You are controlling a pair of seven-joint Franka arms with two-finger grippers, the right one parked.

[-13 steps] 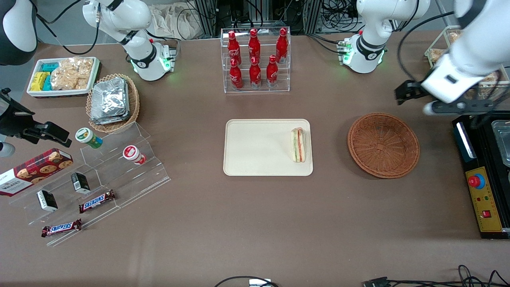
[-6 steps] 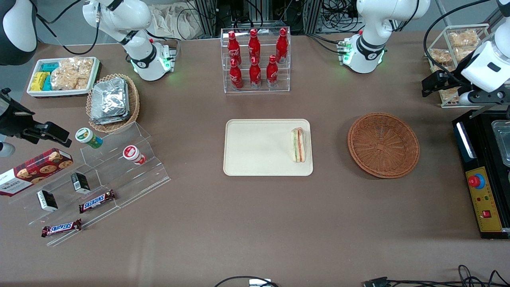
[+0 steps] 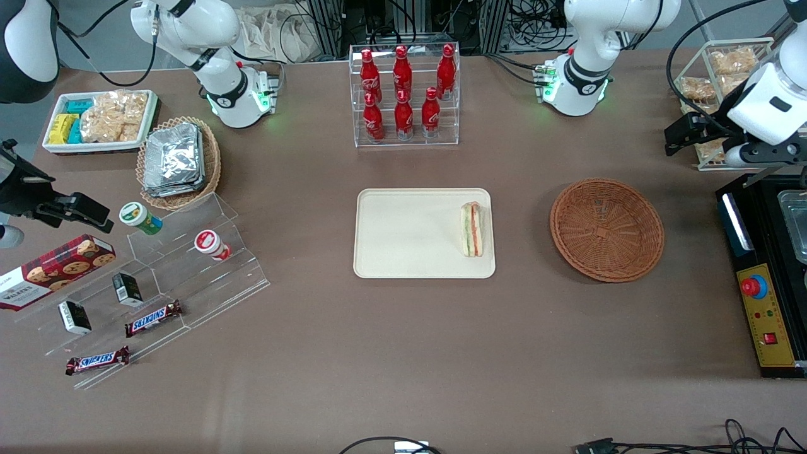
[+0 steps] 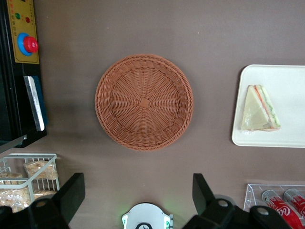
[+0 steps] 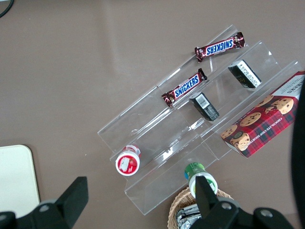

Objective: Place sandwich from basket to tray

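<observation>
The sandwich (image 3: pixel 471 229) (image 4: pixel 259 109), a pale wedge with green and red-orange layers, lies on the cream tray (image 3: pixel 410 233) (image 4: pixel 290 81), close to the rim that faces the basket. The reddish-brown wicker basket (image 3: pixel 606 229) (image 4: pixel 144 101) stands beside the tray with nothing in it. My gripper (image 3: pixel 756 154) (image 4: pixel 137 183) hangs high above the table at the working arm's end, farther from the front camera than the basket. It is open, fingers wide apart, nothing between them.
A clear rack of red cola bottles (image 3: pixel 403 94) stands farther back than the tray. A wire rack of snack bags (image 3: pixel 719 69) and a black control box with a red button (image 3: pixel 763 302) flank my gripper. Foil packets in a tan basket (image 3: pixel 178 161) and acrylic snack shelves (image 3: pixel 157 277) lie toward the parked arm's end.
Over the last second my arm has pulled back toward the wire rack, away from the basket; in the last half second it hardly shifted. Sandwich, tray and basket have stayed put.
</observation>
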